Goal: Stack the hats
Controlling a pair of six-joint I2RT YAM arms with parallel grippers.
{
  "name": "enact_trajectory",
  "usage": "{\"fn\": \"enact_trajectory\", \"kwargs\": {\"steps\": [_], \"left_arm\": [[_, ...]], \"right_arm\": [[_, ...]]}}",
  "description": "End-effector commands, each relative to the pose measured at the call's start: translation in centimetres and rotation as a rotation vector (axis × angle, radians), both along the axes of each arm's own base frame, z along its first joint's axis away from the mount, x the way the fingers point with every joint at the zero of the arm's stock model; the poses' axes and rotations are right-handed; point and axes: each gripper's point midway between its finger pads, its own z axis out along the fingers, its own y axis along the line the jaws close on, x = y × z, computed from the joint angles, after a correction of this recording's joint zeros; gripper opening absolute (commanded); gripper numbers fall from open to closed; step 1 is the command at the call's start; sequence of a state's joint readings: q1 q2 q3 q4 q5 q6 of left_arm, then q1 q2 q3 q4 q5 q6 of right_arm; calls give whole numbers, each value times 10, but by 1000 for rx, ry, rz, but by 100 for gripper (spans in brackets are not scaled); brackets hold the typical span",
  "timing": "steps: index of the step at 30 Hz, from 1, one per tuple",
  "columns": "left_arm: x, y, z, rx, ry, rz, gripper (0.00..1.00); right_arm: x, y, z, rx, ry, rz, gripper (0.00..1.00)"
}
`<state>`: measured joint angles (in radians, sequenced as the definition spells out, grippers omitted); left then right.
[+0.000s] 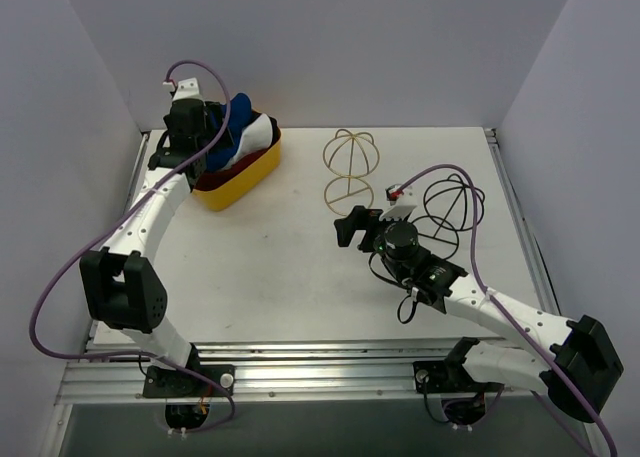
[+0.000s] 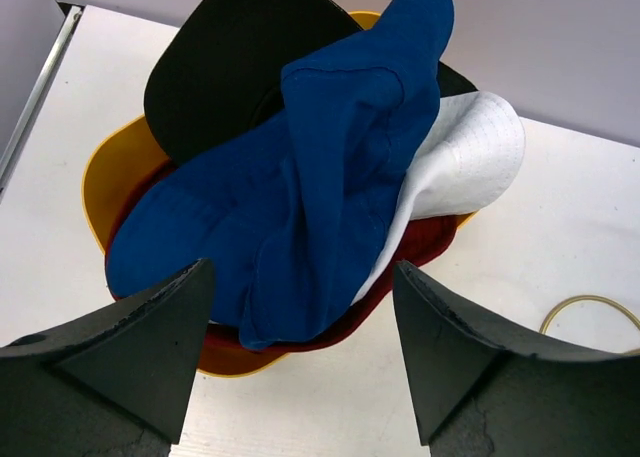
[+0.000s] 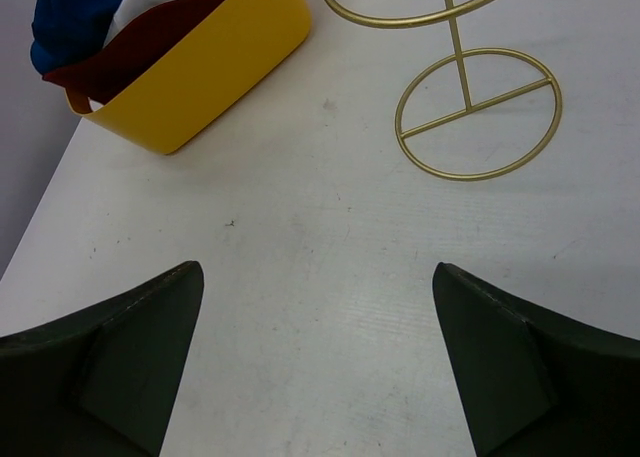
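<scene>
The hats lie piled in the yellow basket (image 2: 110, 167) at the table's back left. A blue bucket hat (image 2: 300, 197) is on top, a black cap (image 2: 220, 67) behind it, a white bucket hat (image 2: 465, 147) to the right and a maroon bucket hat (image 2: 420, 242) underneath. The red cap is hidden. My left gripper (image 2: 302, 277) is open just above the near edge of the pile, holding nothing; it also shows from above (image 1: 212, 139). My right gripper (image 1: 352, 227) is open and empty over bare table at mid-right, apart from the hats.
A gold wire dome frame (image 1: 350, 165) stands right of the basket (image 1: 240, 182); its ring base (image 3: 478, 117) lies ahead of my right gripper (image 3: 315, 277). A dark wire frame (image 1: 452, 199) stands further right. Grey walls enclose the table on three sides.
</scene>
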<state>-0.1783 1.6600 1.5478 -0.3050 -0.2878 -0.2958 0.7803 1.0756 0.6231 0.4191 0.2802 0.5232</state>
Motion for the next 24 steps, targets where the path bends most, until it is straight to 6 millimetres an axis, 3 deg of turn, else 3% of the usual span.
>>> {"fn": "enact_trajectory", "kwargs": {"steps": [1, 9, 11, 12, 13, 15, 19, 24], "left_arm": [[9, 3, 10, 13, -16, -22, 80], [22, 6, -23, -4, 47, -18, 72], [24, 7, -28, -6, 55, -15, 64], [24, 8, -28, -6, 55, -13, 50], [24, 8, -27, -2, 51, -15, 42], [24, 10, -18, 11, 25, -15, 25], [20, 12, 10, 32, -44, -25, 3], [9, 12, 57, 32, -129, -40, 2]], "right_arm": [[0, 7, 29, 50, -47, 20, 94], [-2, 4, 35, 53, -69, 18, 94], [-2, 4, 35, 51, -68, 23, 94], [-3, 5, 34, 48, -66, 26, 94], [-2, 5, 34, 48, -68, 26, 94], [-3, 6, 34, 45, -68, 30, 94], [-2, 5, 34, 40, -70, 29, 94], [-2, 5, 36, 40, -79, 29, 93]]}}
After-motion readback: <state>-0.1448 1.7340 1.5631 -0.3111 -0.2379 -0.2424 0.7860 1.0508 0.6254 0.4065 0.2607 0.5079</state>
